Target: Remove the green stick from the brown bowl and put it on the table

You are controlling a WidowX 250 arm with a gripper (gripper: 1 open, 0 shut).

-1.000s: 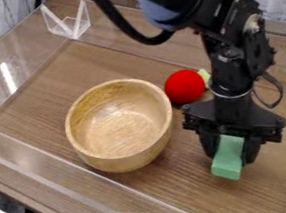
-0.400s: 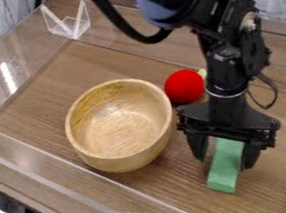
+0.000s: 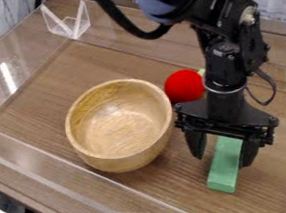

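Observation:
The green stick [image 3: 227,168] lies flat on the table [image 3: 127,70], to the right of the brown bowl [image 3: 120,124], one end pointing toward the near edge. My gripper [image 3: 226,153] stands open right above the stick's far end, one black finger on each side, not squeezing it. The bowl is upright and holds nothing.
A red round toy with a green tip [image 3: 186,84] sits just behind the gripper, beside the bowl's right rim. Low clear acrylic walls [image 3: 62,181] border the table on all sides. A clear plastic piece [image 3: 66,22] stands at the far left corner.
The jaws have spread apart and let go of the green stick, which dropped from a tilted hold to lying flat on the table. The gripper rose slightly.

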